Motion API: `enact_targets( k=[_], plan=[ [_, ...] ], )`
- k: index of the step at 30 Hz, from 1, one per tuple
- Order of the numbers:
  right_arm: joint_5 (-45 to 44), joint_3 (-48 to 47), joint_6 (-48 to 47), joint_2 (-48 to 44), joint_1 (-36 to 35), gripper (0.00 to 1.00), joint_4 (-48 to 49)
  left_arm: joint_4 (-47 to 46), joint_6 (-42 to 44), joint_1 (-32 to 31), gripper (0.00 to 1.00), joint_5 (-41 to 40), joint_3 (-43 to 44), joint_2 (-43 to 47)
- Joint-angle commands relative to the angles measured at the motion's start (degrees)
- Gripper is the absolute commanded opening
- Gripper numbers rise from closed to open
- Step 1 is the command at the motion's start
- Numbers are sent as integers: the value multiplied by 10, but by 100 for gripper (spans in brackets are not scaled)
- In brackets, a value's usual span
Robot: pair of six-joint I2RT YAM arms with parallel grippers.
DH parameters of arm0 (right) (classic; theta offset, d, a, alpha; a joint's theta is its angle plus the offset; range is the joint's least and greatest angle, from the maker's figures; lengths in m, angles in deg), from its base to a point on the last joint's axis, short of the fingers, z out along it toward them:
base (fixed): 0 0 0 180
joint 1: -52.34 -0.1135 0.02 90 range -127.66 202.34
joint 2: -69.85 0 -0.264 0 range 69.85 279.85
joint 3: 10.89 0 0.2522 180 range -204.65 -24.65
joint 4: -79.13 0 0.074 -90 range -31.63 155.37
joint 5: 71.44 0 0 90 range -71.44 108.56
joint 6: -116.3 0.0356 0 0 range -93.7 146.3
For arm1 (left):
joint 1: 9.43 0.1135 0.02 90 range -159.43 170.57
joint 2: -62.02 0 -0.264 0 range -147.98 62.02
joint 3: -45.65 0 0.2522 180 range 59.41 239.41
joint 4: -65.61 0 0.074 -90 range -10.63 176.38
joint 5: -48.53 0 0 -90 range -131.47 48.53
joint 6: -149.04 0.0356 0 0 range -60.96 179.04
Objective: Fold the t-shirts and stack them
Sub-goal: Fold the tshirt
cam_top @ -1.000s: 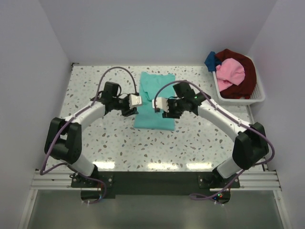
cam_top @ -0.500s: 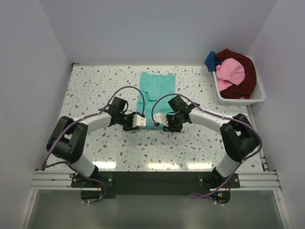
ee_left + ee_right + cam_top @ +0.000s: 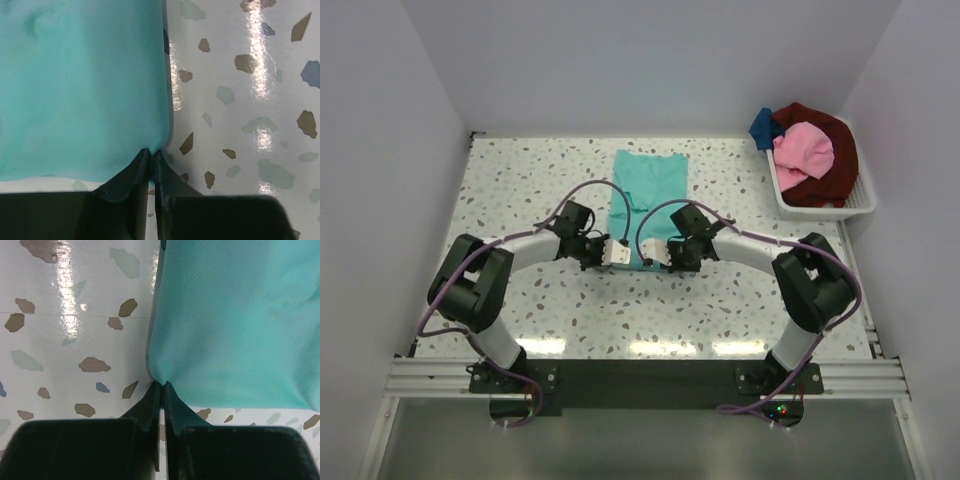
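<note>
The teal-green t-shirt (image 3: 650, 185) lies flat in the middle of the table, long side running away from me. My left gripper (image 3: 618, 254) is low at its near left corner and my right gripper (image 3: 656, 256) at its near right corner. In the left wrist view the gripper (image 3: 151, 151) is shut, pinching a corner of the teal fabric (image 3: 80, 85). In the right wrist view the gripper (image 3: 162, 384) is shut, pinching the other corner of the fabric (image 3: 235, 315). The pink (image 3: 805, 148), dark red (image 3: 835, 170) and blue (image 3: 762, 128) shirts lie heaped in the basket.
The white slatted basket (image 3: 860, 207) stands at the back right against the wall. White walls close the table on the left, back and right. Speckled tabletop (image 3: 520, 190) shows on both sides of the teal shirt.
Both grippers have moved toward the near edge and down to the table, now pinching the teal shirt's corners. The shirt lies as it did before. Little has moved in the last half second.
</note>
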Motion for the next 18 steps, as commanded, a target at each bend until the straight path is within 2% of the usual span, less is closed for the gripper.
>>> enact_targets(
  k=[1, 3, 12, 18],
  plan=[
    [-11, -2, 2, 3, 0, 0, 7, 22, -4, -3, 7, -24, 24, -21],
    [-6, -20, 10, -10, 3, 0, -15, 32, -8, -3, 0, -20, 34, -6],
    [27, -155, 13, -41, 52, 0, -129, 128, -36, 20, 0, 3, 183, 13],
    [23, -175, -6, -59, 58, 0, -163, 144, -48, 22, 0, 0, 226, 15]
  ],
)
